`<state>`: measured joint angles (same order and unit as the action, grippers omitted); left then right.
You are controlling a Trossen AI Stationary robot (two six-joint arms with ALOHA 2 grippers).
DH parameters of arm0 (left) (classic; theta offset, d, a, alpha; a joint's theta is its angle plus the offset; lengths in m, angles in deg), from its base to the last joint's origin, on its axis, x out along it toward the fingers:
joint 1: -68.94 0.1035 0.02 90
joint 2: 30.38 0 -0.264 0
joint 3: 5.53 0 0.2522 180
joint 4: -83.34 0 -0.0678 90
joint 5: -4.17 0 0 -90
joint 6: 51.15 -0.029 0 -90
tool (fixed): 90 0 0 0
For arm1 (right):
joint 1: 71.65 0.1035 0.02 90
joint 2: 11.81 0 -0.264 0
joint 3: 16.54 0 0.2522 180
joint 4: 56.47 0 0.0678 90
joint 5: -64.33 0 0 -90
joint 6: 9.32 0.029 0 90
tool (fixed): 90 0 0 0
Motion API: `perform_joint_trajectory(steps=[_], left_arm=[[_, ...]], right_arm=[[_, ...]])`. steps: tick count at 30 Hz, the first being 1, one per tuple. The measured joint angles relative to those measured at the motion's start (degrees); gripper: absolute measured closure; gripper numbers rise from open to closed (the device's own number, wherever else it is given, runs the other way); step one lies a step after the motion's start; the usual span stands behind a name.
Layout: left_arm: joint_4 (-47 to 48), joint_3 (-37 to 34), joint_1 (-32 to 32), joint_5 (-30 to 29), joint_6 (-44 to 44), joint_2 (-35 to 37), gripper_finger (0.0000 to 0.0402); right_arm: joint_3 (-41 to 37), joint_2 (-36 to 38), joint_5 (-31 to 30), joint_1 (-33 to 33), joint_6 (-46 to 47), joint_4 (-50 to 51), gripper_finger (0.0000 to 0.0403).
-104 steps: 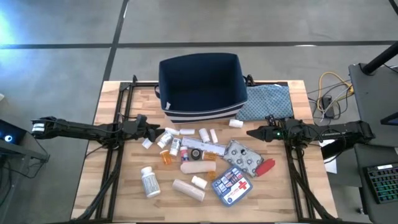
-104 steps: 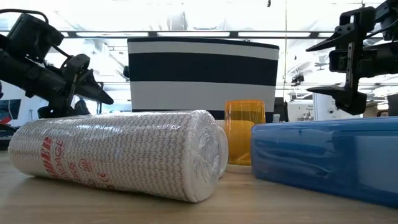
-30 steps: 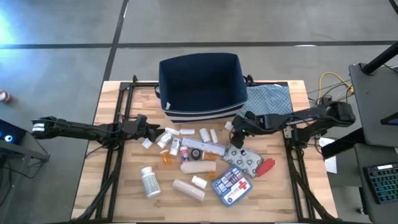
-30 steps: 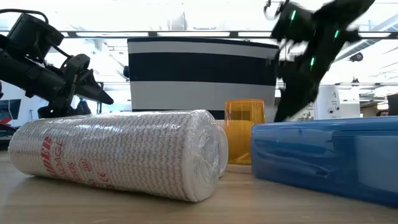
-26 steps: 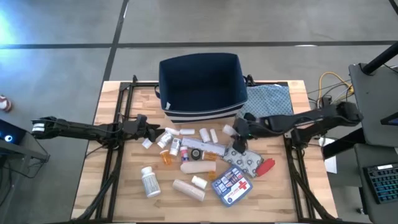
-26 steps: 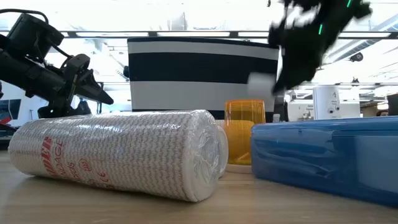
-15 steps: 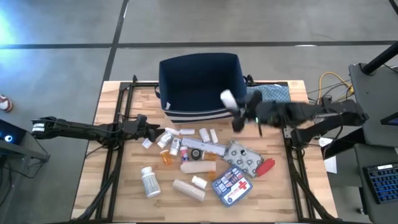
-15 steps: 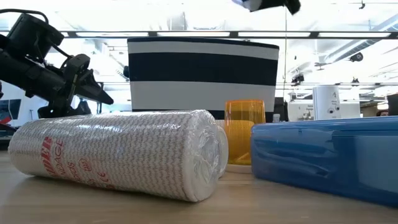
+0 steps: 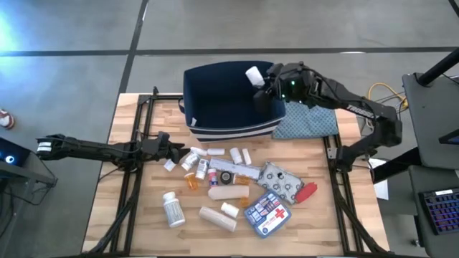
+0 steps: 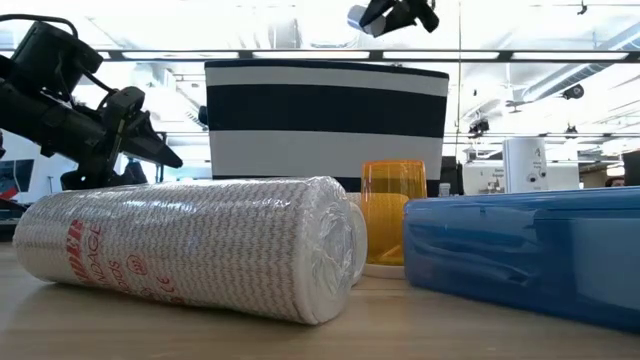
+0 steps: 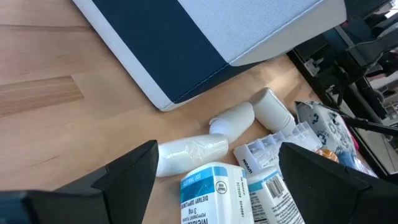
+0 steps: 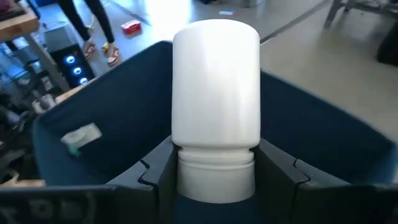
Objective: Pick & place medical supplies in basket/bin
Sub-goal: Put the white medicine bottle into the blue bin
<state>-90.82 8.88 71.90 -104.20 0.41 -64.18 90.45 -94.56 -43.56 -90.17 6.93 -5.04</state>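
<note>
The navy bin (image 9: 215, 100) with white stripes stands at the table's far middle. My right gripper (image 9: 264, 80) hangs over its right part, shut on a white pill bottle (image 9: 253, 74), which the low view shows high above the bin (image 10: 358, 18). The other supplies lie on the wood in front of the bin: blue first-aid pouch (image 9: 267, 210), silver blister pack (image 9: 281, 181), red tool (image 9: 306, 192), orange vial (image 9: 191, 182), bandage rolls (image 9: 217, 218). My left gripper (image 9: 172, 150) stands open at their left edge, its fingers in the air above and short of the labelled bottles (image 11: 214, 193). My right gripper pinches the white bottle by its narrower end (image 12: 216, 174) between its two fingers. The fingers come from the table's right and lie along the bottle, whose wider body (image 12: 216, 81) sticks out past the fingertips. The bottle is lifted clear, above the bin's opening.
A blue-grey patterned cloth (image 9: 308, 118) lies right of the bin. Black frame rails (image 9: 140, 115) run along the table's left and right sides. In the low view a bandage roll (image 10: 190, 245), the orange vial (image 10: 393, 215) and the blue pouch (image 10: 520, 250) fill the foreground.
My right gripper, shut on the white bottle, has risen from the table beside the blister pack. It has carried the bottle toward the far edge and come over the bin's opening. The bottle is lifted clear of the table.
</note>
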Motion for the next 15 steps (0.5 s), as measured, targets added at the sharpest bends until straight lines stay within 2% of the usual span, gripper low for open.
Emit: perform_joint_trajectory(steps=[6, 11, 15], left_arm=[[0.0, 0.0, 0.0, 0.0, 0.0, 0.0, 0.0091], [0.0, 0.0, 0.0, 0.0, 0.0, 0.0, 0.0091], [0.0, 0.0, 0.0, 0.0, 0.0, 0.0, 0.0091]], right_arm=[[2.4, -1.5, 0.0, -0.2, -1.3, 1.2, 0.0254], [1.5, -1.9, 0.0, -0.7, -1.9, 1.3, 0.0254], [-0.1, -4.2, 4.5, -2.3, -0.6, 5.7, 0.025]])
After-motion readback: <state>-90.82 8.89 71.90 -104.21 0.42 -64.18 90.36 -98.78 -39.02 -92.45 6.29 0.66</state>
